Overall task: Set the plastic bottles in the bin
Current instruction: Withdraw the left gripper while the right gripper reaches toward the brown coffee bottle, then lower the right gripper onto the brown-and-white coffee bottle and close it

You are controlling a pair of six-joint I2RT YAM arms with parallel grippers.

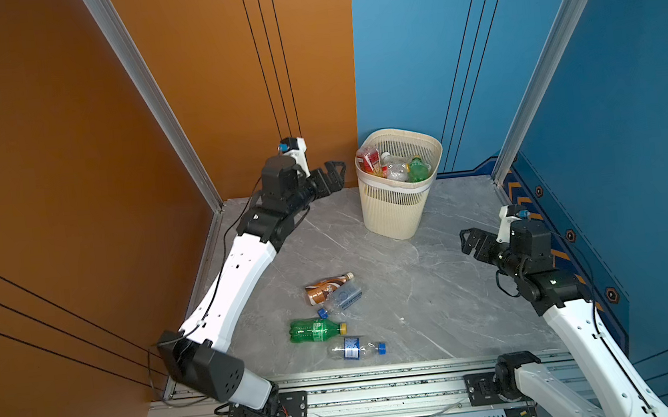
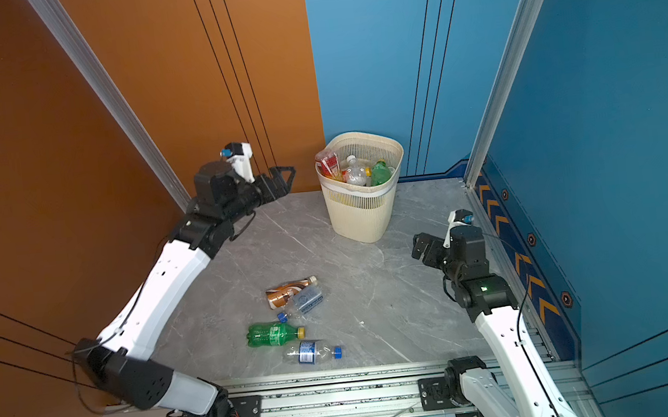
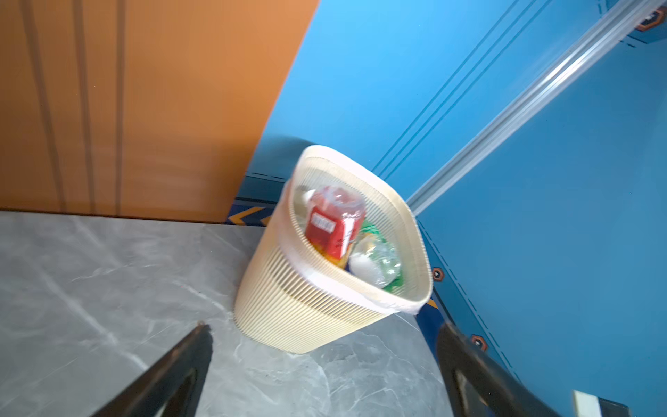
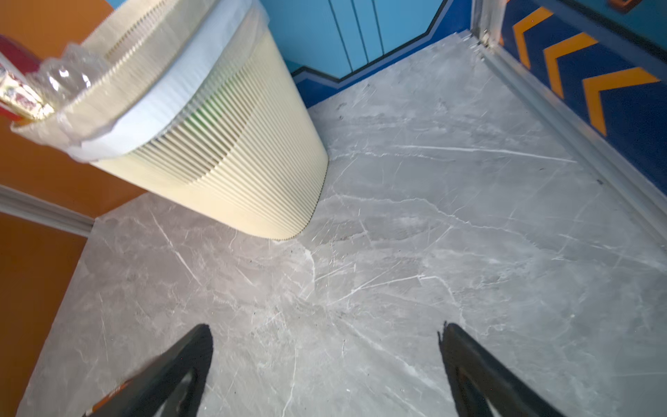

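The bin (image 1: 391, 212), at the back of the worktop (image 1: 458, 298), already holds several plastic bottles (image 1: 397, 168). Four more, a green bottle (image 1: 315, 330) among them, lie well apart from it near the front. The left end effector (image 1: 336, 175), beside the rim, and the right end effector (image 1: 468, 241) both gape wide, empty.

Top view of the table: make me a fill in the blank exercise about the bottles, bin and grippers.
Outside the bin, the table holds ____ bottles.
The green bottle on the table has a ____ cap.
The brown bottle touches a clear bottle with a ____ cap.
The left gripper and right gripper are both ____ and empty.
Missing words: four, yellow, blue, open.
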